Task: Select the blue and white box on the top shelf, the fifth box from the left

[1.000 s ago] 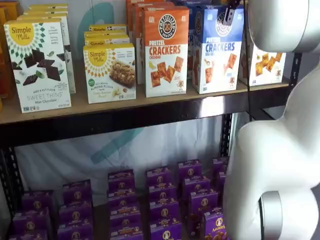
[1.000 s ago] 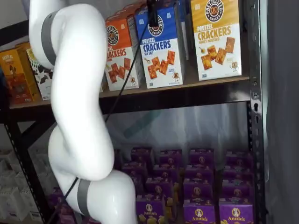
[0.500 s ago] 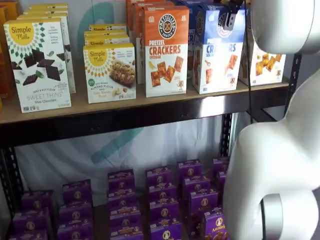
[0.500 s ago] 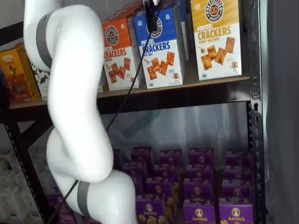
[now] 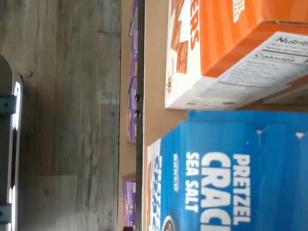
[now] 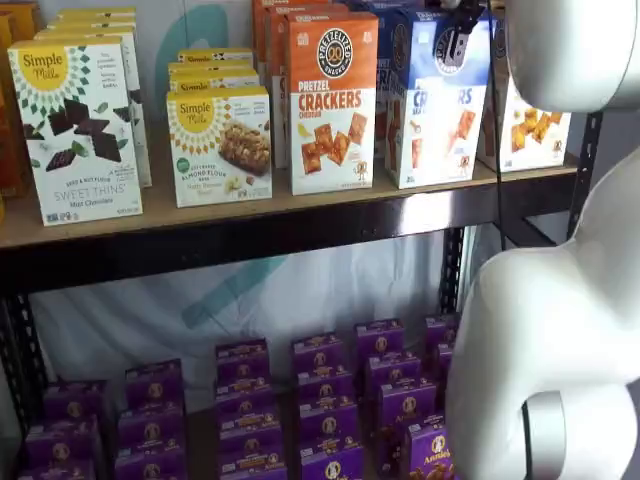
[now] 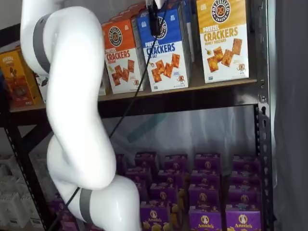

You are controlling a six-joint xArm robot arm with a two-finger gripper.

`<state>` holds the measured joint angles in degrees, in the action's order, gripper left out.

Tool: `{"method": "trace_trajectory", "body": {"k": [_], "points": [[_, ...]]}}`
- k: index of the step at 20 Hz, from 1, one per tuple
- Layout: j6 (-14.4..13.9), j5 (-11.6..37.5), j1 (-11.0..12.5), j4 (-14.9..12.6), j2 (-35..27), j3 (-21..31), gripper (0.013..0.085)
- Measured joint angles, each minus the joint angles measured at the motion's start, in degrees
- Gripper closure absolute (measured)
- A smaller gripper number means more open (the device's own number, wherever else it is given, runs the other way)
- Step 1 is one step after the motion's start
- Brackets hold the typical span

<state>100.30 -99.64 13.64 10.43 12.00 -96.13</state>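
Observation:
The blue and white box [image 6: 435, 110] stands on the top shelf [image 6: 250, 215], turned so its wide printed front faces out. In a shelf view the blue and white box [image 7: 166, 53] leans slightly, on the top shelf [image 7: 211, 84]. Only one black finger of my gripper [image 6: 450, 35] shows, hanging before the box's upper front. The gripper [image 7: 154, 21] appears the same way there, cable beside it. No gap or second finger is visible. The wrist view shows the blue and white box [image 5: 231, 173] from very close in its lower right.
An orange cheddar box [image 6: 332, 100] stands directly left of the blue one, a yellow cracker box [image 7: 224, 38] to its right. Simple Mills boxes [image 6: 75, 130] fill the shelf's left. Purple boxes [image 6: 320, 400] sit on the lower level. The white arm [image 7: 72, 96] stands before the shelves.
The blue and white box has turned on the shelf and now leans a little toward the orange box. The black finger has come lower over its front. The arm shifted slightly.

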Motion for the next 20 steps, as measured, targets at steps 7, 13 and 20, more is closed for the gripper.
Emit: {"method": "trace_trajectory", "body": {"k": [7,13,20], "points": [[0.0,0.4,0.0,0.0,0.3,0.3,0.0250],[0.2,0.0,0.1,-0.1,0.0,-0.1,0.0290],[0.5,-0.6,0.4,-0.4,-0.4,-0.7,0.0370]]}}
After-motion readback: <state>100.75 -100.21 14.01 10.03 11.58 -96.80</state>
